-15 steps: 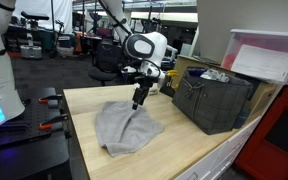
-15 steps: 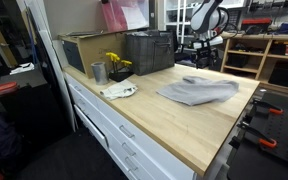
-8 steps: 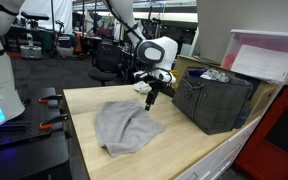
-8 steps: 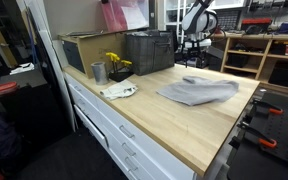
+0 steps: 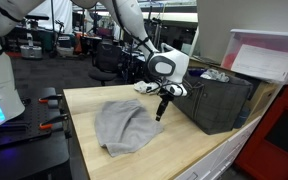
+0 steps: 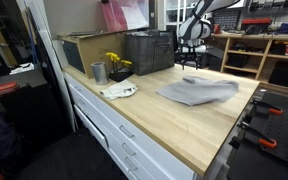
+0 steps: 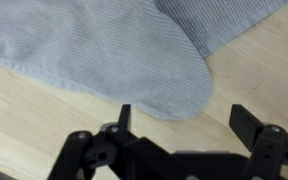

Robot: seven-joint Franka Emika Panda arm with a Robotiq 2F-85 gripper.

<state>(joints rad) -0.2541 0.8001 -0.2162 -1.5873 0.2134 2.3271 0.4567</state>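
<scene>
The gripper (image 5: 160, 114) hangs over the grey cloth (image 5: 124, 125), which lies rumpled about the middle of the worktop (image 5: 189, 150). It is above the cloth's corner that faces the dark crate (image 5: 216, 100). Your fingers (image 7: 124, 118) are spread wide, holding nothing. In the wrist view the rounded corner (image 7: 179, 90) sits between them. Come straight down, keep it centred, and pinch fabric only, without scraping the wood.
</scene>
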